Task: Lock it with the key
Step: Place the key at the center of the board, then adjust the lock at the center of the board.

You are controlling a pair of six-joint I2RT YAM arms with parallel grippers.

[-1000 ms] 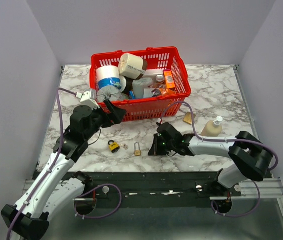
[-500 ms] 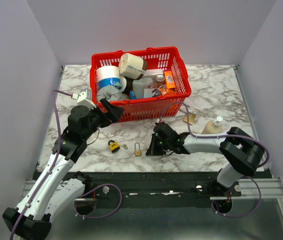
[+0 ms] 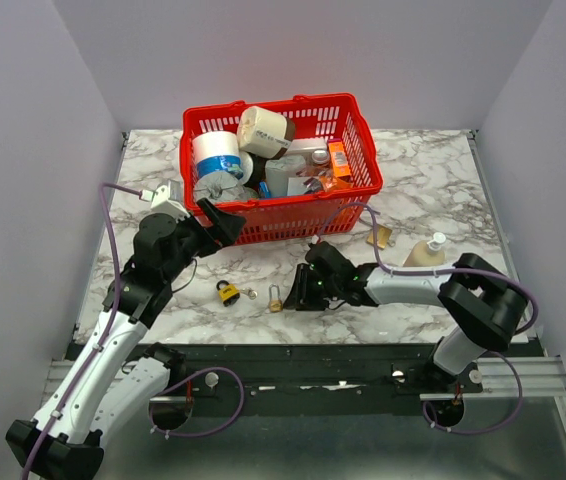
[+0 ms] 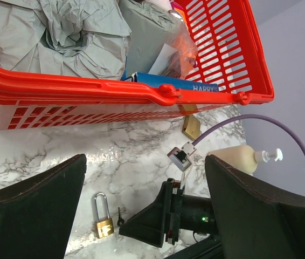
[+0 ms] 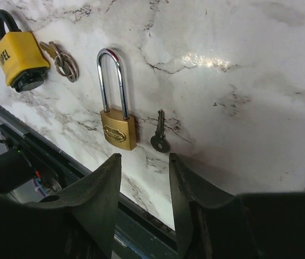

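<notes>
Top view: right gripper (image 3: 296, 296) low beside the brass padlock (image 3: 276, 298), near the front edge of the counter (image 3: 433, 170).
Left wrist view: left gripper (image 4: 145, 162) spread wide, empty, facing the red basket (image 4: 88, 89).
Right wrist view: right gripper parted, empty; the key (image 5: 160, 137) lies just right of the brass padlock.

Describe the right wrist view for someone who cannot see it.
A brass padlock and a loose key lie side by side on a marble table, ahead of the right gripper, whose fingers stand open and empty. A yellow padlock with ringed keys lies at upper left.
</notes>
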